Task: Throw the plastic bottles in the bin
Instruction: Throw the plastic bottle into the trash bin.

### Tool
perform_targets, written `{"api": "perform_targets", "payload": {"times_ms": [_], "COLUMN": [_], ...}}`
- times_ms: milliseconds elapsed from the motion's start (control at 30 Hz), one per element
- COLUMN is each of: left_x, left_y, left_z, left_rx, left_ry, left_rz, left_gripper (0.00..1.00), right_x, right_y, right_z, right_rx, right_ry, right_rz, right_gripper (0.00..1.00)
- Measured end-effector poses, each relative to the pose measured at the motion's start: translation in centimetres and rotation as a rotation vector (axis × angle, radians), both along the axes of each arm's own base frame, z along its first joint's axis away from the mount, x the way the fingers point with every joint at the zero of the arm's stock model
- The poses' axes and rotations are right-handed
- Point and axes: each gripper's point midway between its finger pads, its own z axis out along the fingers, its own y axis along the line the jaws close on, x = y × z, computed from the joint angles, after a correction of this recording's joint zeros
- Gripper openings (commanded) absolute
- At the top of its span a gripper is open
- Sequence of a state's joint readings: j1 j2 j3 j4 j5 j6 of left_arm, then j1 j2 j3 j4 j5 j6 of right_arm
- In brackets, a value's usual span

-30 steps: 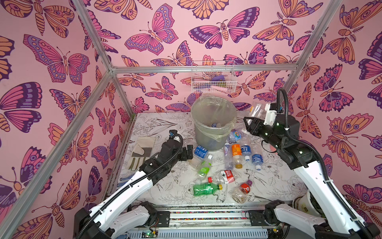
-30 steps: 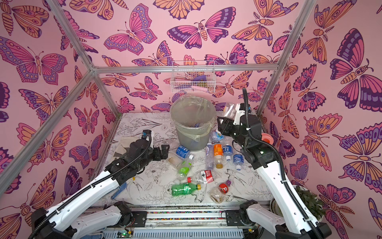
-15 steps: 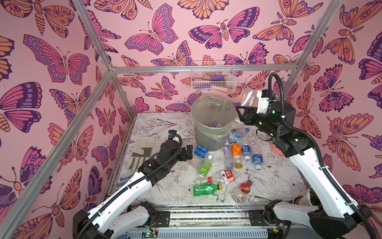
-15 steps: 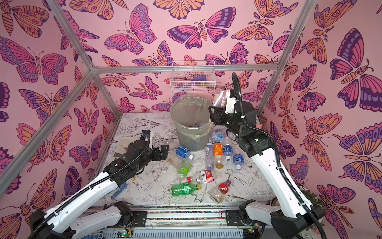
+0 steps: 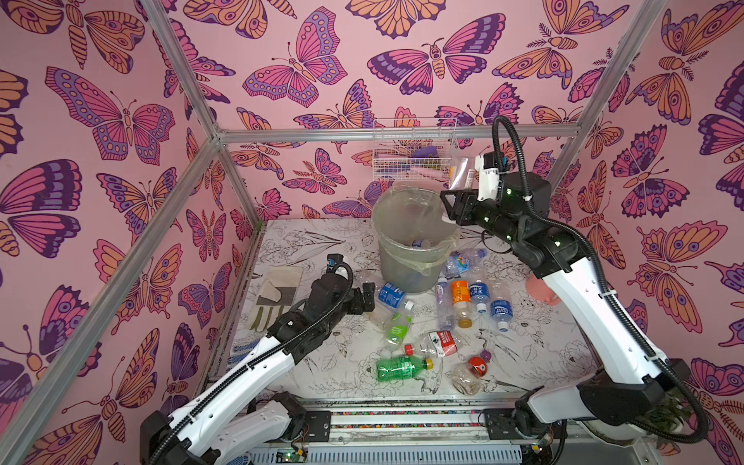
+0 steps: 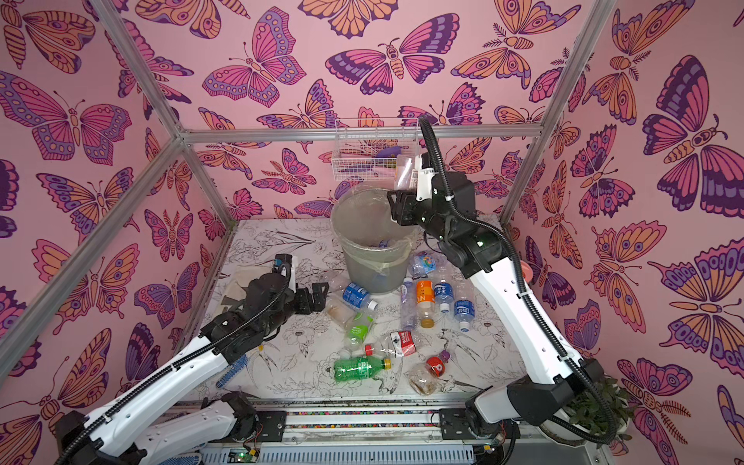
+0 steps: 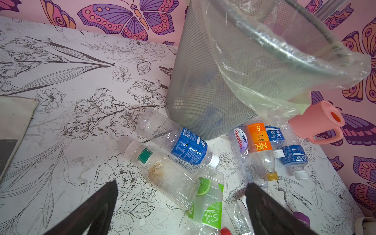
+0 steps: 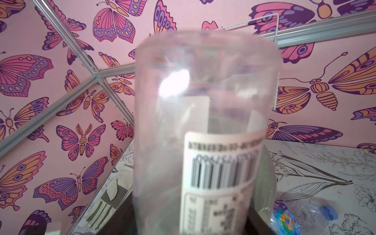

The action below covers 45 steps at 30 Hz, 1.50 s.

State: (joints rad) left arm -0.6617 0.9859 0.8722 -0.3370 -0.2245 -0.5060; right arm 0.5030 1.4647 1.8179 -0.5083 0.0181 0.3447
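My right gripper [image 5: 457,194] [image 6: 402,192] [image 8: 195,223] is shut on a clear plastic bottle [image 5: 460,174] [image 8: 203,126] with a white barcode label. It holds the bottle upside down above the right rim of the grey bin [image 5: 402,269] [image 6: 370,269] [image 7: 213,81], whose liner folds over the rim. A few bottles lie inside. My left gripper [image 5: 365,300] [image 6: 317,296] [image 7: 181,189] is open and empty, low over the table left of the bin. Just ahead of it lie a blue-label bottle [image 7: 183,142], a clear square bottle [image 7: 162,173] and a lime-label bottle [image 7: 209,201]. Several more bottles lie right of the bin and toward the front, one green-tinted [image 5: 400,367].
A pink watering can [image 7: 319,120] [image 5: 539,288] stands right of the bin, behind my right forearm. A white wire basket [image 5: 414,151] hangs on the back wall above the bin. Gloves [image 5: 277,294] lie at the table's left edge. A potted plant [image 6: 596,406] sits at front right.
My right arm has lifted the clear bottle and carried it left, from right of the bin to above its right rim. The left arm has stayed almost still.
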Motion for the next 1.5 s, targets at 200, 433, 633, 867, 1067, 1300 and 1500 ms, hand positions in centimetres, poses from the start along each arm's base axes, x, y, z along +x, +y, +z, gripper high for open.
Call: {"api": "perform_targets", "payload": {"times_ms": [200,433,633,867,1067,1300,1500], "left_x": [0.0,-0.1,-0.1,-0.3,-0.6,-2.9,-5.8], "left_y": [0.0,-0.1,-0.2,-0.8,-2.8,-7.0,-10.9], "left_z": [0.1,0.1,0.1,0.0,0.3,0.8,-0.1], "left_rx": [-0.002,-0.002,-0.002,-0.005,0.02,0.069,0.094], "left_ry": [-0.002,-0.002,-0.002,0.006,0.001,-0.036,-0.037], "left_rz": [-0.001,-0.003,-0.007,-0.038,-0.113,-0.292,-0.466], "left_gripper": [1.0,1.0,1.0,1.0,0.99,0.98,0.98], "right_x": [2.0,4.1,3.9,2.0,-0.3,-2.2,-3.3], "right_y": [0.7,1.7,1.5,0.4,-1.1,-2.9,-5.8], "right_z": [-3.1,-6.8,-7.3,-5.7,-3.6,-2.3,-2.9], "right_rx": [-0.067,-0.138,-0.161,-0.144,-0.117,-0.121,-0.126], "right_ry": [0.074,0.165,0.186,0.153,0.099,0.05,0.051], "right_rz": [-0.016,-0.017,-0.024,-0.027,-0.039,-0.073,-0.138], "right_gripper": [0.1,0.99,0.99,0.99,0.99,0.99,0.99]}}
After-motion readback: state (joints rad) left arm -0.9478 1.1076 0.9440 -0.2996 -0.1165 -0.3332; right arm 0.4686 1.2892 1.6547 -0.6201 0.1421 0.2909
